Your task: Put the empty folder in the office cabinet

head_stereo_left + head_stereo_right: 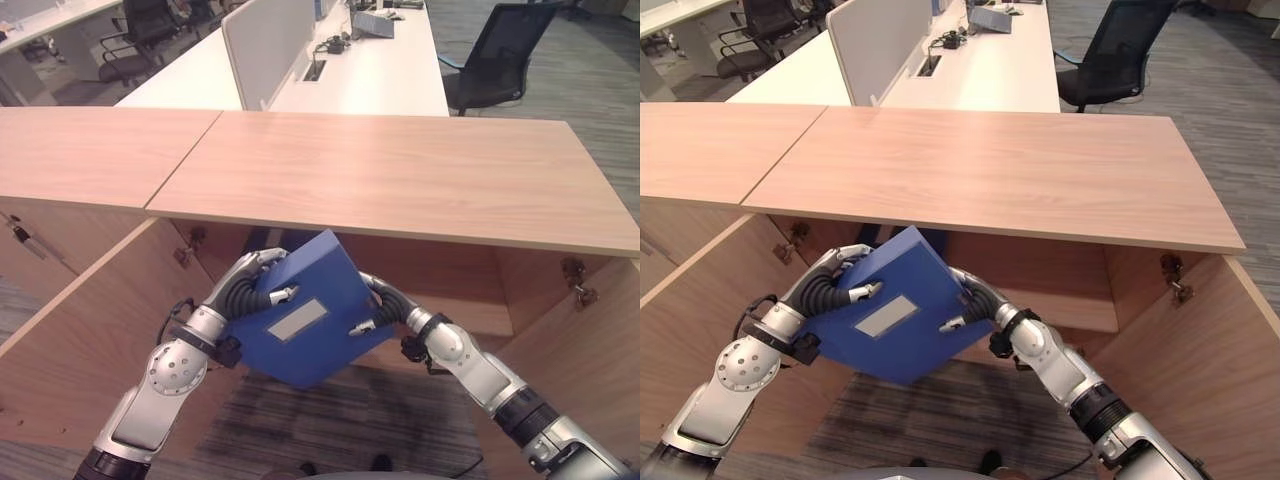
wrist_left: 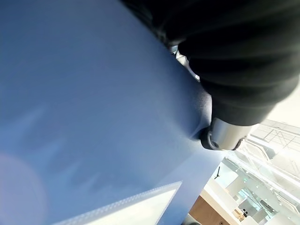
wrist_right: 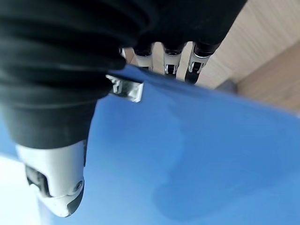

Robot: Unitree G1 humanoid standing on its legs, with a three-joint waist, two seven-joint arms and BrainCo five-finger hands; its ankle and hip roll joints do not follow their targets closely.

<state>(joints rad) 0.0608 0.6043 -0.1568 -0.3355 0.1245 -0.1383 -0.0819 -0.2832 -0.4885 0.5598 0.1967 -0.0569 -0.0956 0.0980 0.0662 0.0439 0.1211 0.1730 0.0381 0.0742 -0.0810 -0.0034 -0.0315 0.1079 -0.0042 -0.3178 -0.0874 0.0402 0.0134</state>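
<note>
Hands first, from your left: the left hand (image 1: 248, 283) grips the left side of the blue folder (image 1: 310, 325), its thumb laid across the front cover and its fingers wrapped over the upper left edge. In the left wrist view you see the dark ribbed cover pressed right against the blue face, with the thumb's silver tip resting on it; the fingers behind the edge are hard to make out there, so take the grip from the head views.

Between the two hands, the folder is held up off the floor, tilted like a diamond with one corner pointing up toward the underside of the cabinet (image 1: 400, 180) top. Its pale label (image 1: 297, 321) faces you. The upper corner sits just inside the open front of the cabinet, in front of the back wall; the lower corner hangs over the grey carpet (image 1: 330, 420). The cabinet doors stand swung open on both sides, one at your left (image 1: 80, 340) and one at your right (image 1: 580, 350).

On your right, the right hand (image 1: 378, 305) is open around the folder's right edge, thumb on the front cover and fingers stretched out behind. The right wrist view shows those fingers (image 3: 169, 61) stretched out behind the blue edge.

Beyond the cabinet you have a white desk (image 1: 370, 80) and a black chair (image 1: 500, 60).
</note>
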